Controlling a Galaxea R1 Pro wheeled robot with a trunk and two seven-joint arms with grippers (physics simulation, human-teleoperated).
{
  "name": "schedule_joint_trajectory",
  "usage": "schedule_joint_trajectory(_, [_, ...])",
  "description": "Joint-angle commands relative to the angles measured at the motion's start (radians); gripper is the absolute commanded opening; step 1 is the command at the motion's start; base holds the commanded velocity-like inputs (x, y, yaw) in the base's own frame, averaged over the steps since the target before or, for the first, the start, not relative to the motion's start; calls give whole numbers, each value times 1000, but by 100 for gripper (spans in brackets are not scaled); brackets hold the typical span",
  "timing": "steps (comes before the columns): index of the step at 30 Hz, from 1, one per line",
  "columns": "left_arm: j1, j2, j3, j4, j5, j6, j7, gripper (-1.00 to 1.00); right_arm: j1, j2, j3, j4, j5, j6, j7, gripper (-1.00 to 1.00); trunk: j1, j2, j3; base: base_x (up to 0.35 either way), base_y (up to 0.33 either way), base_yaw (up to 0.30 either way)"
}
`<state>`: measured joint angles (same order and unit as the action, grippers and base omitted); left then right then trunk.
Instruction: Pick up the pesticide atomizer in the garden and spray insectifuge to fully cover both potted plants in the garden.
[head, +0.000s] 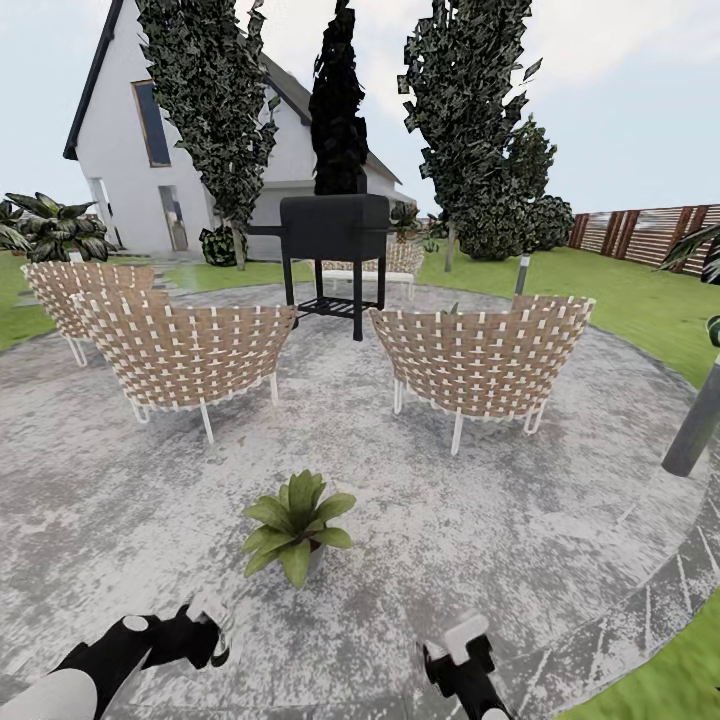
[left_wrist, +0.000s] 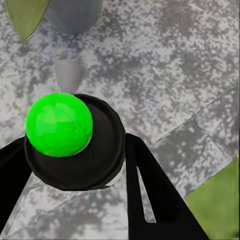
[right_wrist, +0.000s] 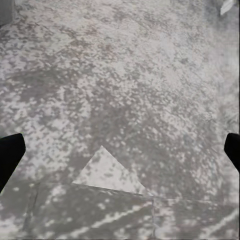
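**Sprayer in the left gripper, plant just ahead**

Head view: a potted plant (head: 297, 525) sits on the stone patio (head: 560, 520) just ahead of both grippers; woven chairs (head: 480, 360) and a black grill (head: 333, 240) stand beyond it.

Left wrist view: the left gripper (left_wrist: 75, 165) is clamped on the spray bottle (left_wrist: 75, 142), green ball on top, nozzle toward a grey pot (left_wrist: 75, 14). No readable writing.

Right wrist view: the right gripper (right_wrist: 120, 150) is spread wide over bare paving.

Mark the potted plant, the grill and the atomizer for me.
potted plant (head: 296, 521): head view, centre of the leaf rosette.
grill (head: 334, 226): head view, black box body.
pesticide atomizer (left_wrist: 75, 142): left wrist view, black sprayer head.
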<state>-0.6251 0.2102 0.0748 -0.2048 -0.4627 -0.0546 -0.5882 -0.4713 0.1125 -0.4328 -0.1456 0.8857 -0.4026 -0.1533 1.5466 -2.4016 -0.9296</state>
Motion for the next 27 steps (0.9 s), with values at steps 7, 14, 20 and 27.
schedule_joint_trajectory(7, [-1, -49, 5, -7, -16, 188, -8, -100, -1, -6, -17, 51, 10, -2, -159, 100, 0, 0, -1, 0, 0, 0])
schedule_joint_trajectory(14, [-2, -53, 7, -14, -13, 340, -11, -100, 0, -16, -204, 49, 11, -2, -161, 100, 0, 0, -1, 0, 0, 0])
schedule_joint_trajectory(20, [-7, -60, 6, -14, -13, 428, -10, -100, 0, -23, -239, 54, 10, -2, -165, 100, 0, 0, -1, 0, 0, 0])
schedule_joint_trajectory(27, [-35, -72, 5, -18, -12, 561, -11, -100, 12, -22, -242, 55, 10, -2, -165, 100, 0, 0, -1, 0, 0, 0])
